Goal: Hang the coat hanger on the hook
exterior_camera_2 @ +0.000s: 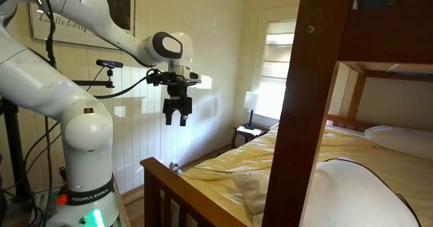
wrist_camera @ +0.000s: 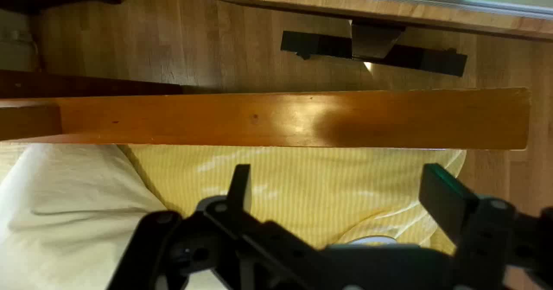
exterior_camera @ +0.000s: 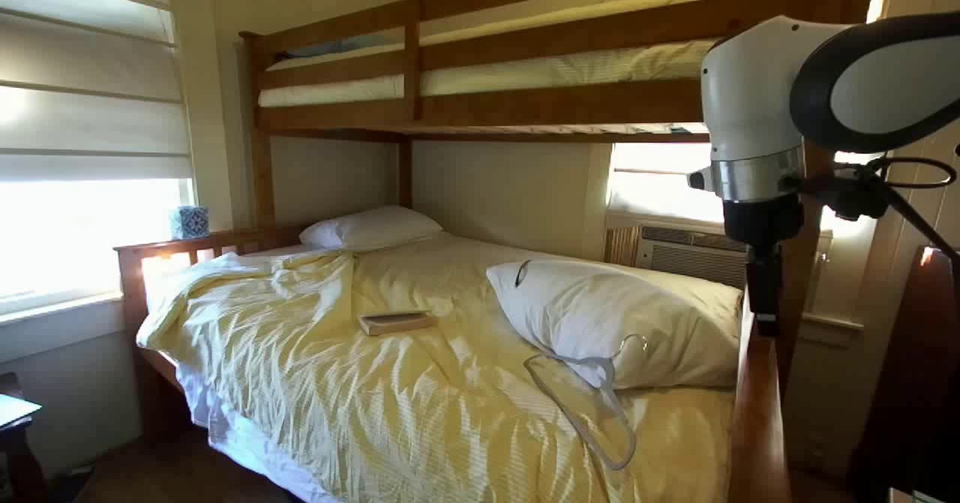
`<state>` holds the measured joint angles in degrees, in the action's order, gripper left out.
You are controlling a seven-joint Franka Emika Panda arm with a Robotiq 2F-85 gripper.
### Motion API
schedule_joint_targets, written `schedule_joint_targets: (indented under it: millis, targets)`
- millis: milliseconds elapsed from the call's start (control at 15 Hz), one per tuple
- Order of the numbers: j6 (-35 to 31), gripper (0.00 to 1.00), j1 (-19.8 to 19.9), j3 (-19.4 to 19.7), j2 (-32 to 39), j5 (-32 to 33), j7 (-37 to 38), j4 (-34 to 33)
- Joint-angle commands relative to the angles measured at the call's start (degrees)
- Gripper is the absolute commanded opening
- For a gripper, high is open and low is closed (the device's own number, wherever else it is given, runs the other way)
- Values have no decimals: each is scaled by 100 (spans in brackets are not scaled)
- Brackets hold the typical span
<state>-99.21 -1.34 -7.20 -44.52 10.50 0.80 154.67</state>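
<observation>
We see the coat hanger (exterior_camera: 576, 423) lying on the bed (exterior_camera: 465, 443), on the yellow bedspread (exterior_camera: 322, 383), near the end board (exterior_camera: 759, 420) on the robot's side. Its hooked end (exterior_camera: 634, 336) points away from the bed's open long side and lies over the lower edge of the large pillow (exterior_camera: 600, 308), the tip curling toward that end board. Its bottom bar, which we take as the long axis, slants across the bedspread: one end sits by the pillow's lower edge, the other reaches toward the open long side and somewhat toward the end board.

For moving, we have a strip of bedspread between hanger and end board, and a broad wrinkled stretch on the opposite side. The large pillow bounds the hooked end, and the upper bunk (exterior_camera: 525, 103) spans the space overhead.

Our tool (exterior_camera_2: 176, 120) hangs pointing down, higher than the end board and well apart from the hanger, its two fingers (wrist_camera: 447, 200) spread wide; in the wrist view we look between them onto bedspread.

We count one hanger, one book-like thing (exterior_camera: 396, 323), one lamp (exterior_camera_2: 251, 101), and at least two pillows, the large one and a far pillow (exterior_camera: 371, 228).
</observation>
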Motion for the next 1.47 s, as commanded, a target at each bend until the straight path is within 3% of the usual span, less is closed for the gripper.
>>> schedule_joint_targets:
  millis: [0,600,1000,1200,1400]
  targets:
    - [20,100,-102,86,12,51,58,-10]
    - [-67,100,-86,92,22,77,111,-8]
    - [-1773,100,463,237,192,375,958,-60]
    - [-2682,100,953,422,609,406,1362,-183]
    - [-3016,100,1462,443,1341,360,1901,-431]
